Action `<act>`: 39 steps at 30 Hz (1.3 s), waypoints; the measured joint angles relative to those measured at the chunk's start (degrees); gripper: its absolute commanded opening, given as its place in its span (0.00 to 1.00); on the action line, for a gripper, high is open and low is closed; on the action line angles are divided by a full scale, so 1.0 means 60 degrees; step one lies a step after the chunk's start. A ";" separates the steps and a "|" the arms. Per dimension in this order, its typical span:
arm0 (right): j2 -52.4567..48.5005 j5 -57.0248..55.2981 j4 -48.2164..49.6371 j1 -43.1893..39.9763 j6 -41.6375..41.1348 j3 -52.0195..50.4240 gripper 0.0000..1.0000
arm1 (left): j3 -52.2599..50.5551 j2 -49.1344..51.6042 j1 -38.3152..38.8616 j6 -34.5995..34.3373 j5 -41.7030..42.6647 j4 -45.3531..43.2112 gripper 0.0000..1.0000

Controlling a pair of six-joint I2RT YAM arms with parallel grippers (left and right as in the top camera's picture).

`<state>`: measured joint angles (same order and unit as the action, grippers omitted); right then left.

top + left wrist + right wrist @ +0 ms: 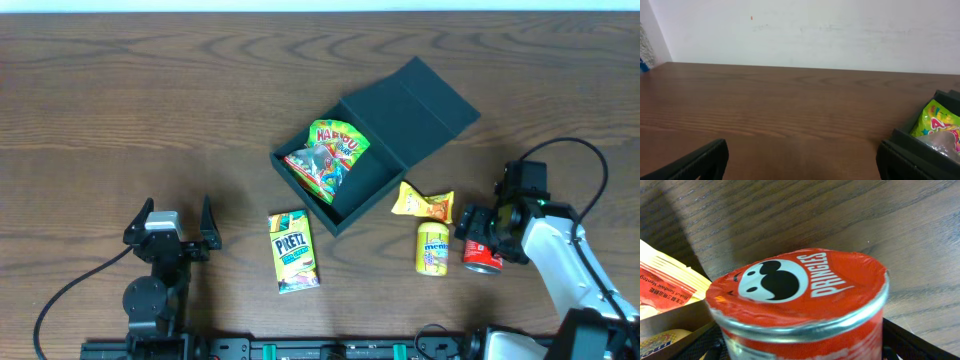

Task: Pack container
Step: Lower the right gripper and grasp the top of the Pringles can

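Left arm: black jointed arm (147, 298), folded low at the near left of the overhead view, wrist pointing away from its base.
Left gripper: black 2-finger gripper (176, 218), jaws spread wide with nothing between them; in the wrist view its dark fingers (695, 162) sit low in the 2 bottom corners, level with each other.
Right arm: white-shelled forearm (560, 250), reaching in from the near right, with a black wrist at its end.
Right gripper: black 2-finger gripper (484, 240), jaws set wide, 1 on each side of a red cylindrical snack can with a foil lid (800, 290).
Right contact: whether the pads press the can cannot be made out.
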<state>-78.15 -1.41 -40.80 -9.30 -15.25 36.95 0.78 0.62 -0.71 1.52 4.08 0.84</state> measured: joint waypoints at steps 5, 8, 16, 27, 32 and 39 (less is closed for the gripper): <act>-0.0058 0.0029 0.0051 0.0000 -0.0004 0.0000 0.93 | 0.0000 0.0000 0.0000 -0.0004 0.0000 0.0000 0.95; -0.0233 0.0033 0.0178 -0.0007 -0.0036 0.0000 0.92 | 0.0000 0.0000 0.0000 0.0000 0.0000 0.0000 0.95; -0.0729 0.0066 0.0474 -0.0215 -0.0106 0.0000 0.92 | 0.0000 0.0000 0.0000 -0.0004 0.0000 0.0000 0.95; -0.0914 0.0069 0.0601 -0.0215 -0.0146 0.0000 0.80 | 0.0000 0.0000 0.0000 -0.0004 0.0000 0.0000 0.95; -0.0914 0.0073 0.0601 -0.0215 -0.0146 0.0000 0.71 | 0.0000 0.0000 0.0000 0.0000 0.0000 0.0000 0.95; -0.0911 0.0084 0.0601 -0.0215 -0.0215 0.0000 0.66 | 0.0000 0.0000 0.0000 0.0000 0.0000 0.0000 0.95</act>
<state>-83.61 -0.91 -37.19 -10.59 -16.53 36.95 0.78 0.62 -0.71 1.52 4.08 0.84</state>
